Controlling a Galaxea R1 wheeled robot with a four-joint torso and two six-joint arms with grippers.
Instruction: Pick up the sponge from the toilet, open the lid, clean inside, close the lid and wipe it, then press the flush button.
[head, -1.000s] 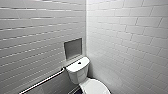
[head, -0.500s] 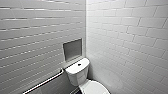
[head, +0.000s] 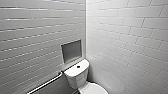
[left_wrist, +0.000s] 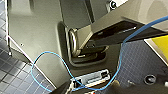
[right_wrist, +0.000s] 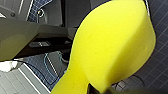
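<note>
Right wrist view, bright yellow rounded sponge (right_wrist: 112, 45), pinched in right end effector (right_wrist: 93, 88)

The toilet (head: 80, 77) stands in the corner, tank against the left wall below a niche (head: 71, 50). The flush button (head: 78, 66) sits on the tank, the lid (head: 93, 88) before it, a rail (head: 47, 81) to the left.

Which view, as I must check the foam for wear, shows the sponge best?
The right wrist view: the sponge looms large and close there, its yellow foam surface plain. The left wrist view catches just a yellow patch at its edge, likely the same sponge. The head view looks at the toilet and tiled walls.
</note>
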